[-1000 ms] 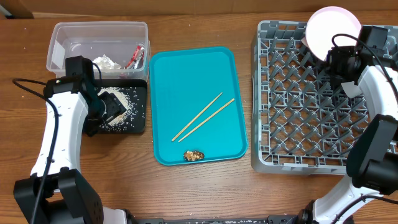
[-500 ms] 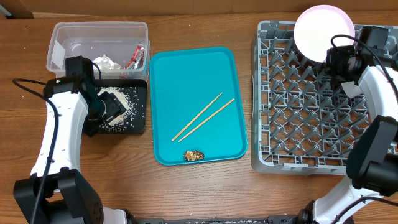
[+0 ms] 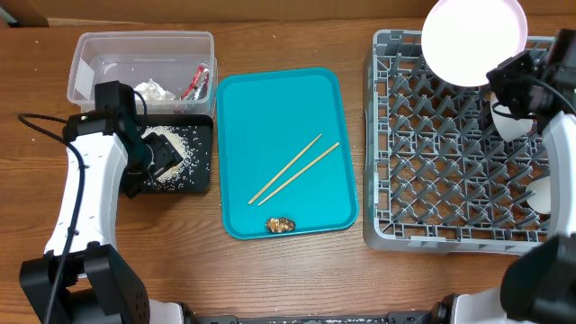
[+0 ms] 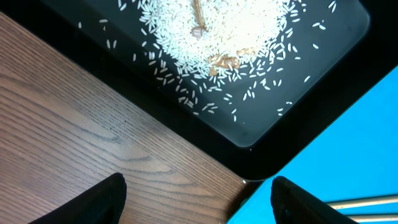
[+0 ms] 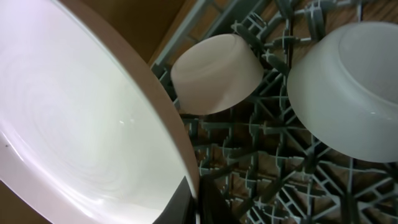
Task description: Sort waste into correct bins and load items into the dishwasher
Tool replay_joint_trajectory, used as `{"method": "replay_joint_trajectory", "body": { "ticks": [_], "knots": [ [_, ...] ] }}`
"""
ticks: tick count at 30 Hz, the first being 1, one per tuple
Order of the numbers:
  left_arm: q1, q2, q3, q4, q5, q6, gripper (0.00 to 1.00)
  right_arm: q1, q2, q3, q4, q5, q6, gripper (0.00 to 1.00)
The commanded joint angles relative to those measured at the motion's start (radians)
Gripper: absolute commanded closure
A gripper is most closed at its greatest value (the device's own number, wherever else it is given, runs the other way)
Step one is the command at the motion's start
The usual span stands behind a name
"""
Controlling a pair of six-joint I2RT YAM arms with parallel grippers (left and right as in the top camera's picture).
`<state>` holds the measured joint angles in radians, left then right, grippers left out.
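Observation:
My right gripper (image 3: 504, 72) is shut on the rim of the round white plate (image 3: 472, 38) and holds it above the back of the grey dish rack (image 3: 432, 162). The right wrist view shows the plate (image 5: 81, 118) in my jaws (image 5: 198, 205), above a small white cup (image 5: 217, 73) and a white bowl (image 5: 348, 87) upside down in the rack. My left gripper (image 3: 155, 162) is open over the black tray (image 3: 202, 180) of white rice (image 4: 211, 37). Two chopsticks (image 3: 295, 169) and a brown food scrap (image 3: 280, 224) lie on the teal tray. The clear tub (image 3: 139, 54) holds the red-and-white wrapper (image 3: 196, 81) and white paper (image 3: 155, 89).
The teal tray (image 3: 270, 108) lies between the black tray and the rack. A white bowl (image 3: 543, 193) shows at the rack's right side. The black tray lies under my left jaws.
My right gripper has lifted the plate higher and to the right over the rack's back. The left arm has not moved.

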<state>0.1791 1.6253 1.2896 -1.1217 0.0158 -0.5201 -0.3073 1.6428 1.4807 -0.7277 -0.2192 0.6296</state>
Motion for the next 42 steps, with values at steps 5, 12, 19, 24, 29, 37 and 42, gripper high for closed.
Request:
{"method": "replay_joint_trajectory", "body": {
  "ticks": [5,12,19,24,29,37,42],
  "knots": [
    [0.003,-0.024,0.02,0.004,0.003,0.013,0.23,0.005,-0.119,0.013,-0.125,0.253,-0.229,0.96],
    [0.003,-0.024,0.02,0.005,0.003,0.012,0.23,0.099,-0.13,0.013,-0.206,0.723,-0.298,0.96],
    [0.003,-0.024,0.02,0.008,0.003,0.012,0.23,0.303,-0.128,0.013,-0.201,1.188,-0.297,0.96],
    [0.003,-0.024,0.02,0.007,0.003,0.016,0.23,0.354,-0.115,0.013,-0.204,1.205,-0.292,0.96],
    [0.003,-0.024,0.02,0.007,0.003,0.02,0.23,0.365,-0.084,0.013,-0.245,1.201,-0.245,0.96],
    [0.003,-0.024,0.02,0.007,0.003,0.019,0.23,0.38,-0.041,0.013,-0.267,1.067,-0.209,0.96],
    [0.003,-0.024,0.02,0.008,0.003,0.019,0.23,0.38,0.003,0.013,-0.29,1.028,-0.186,0.96]
  ]
}}
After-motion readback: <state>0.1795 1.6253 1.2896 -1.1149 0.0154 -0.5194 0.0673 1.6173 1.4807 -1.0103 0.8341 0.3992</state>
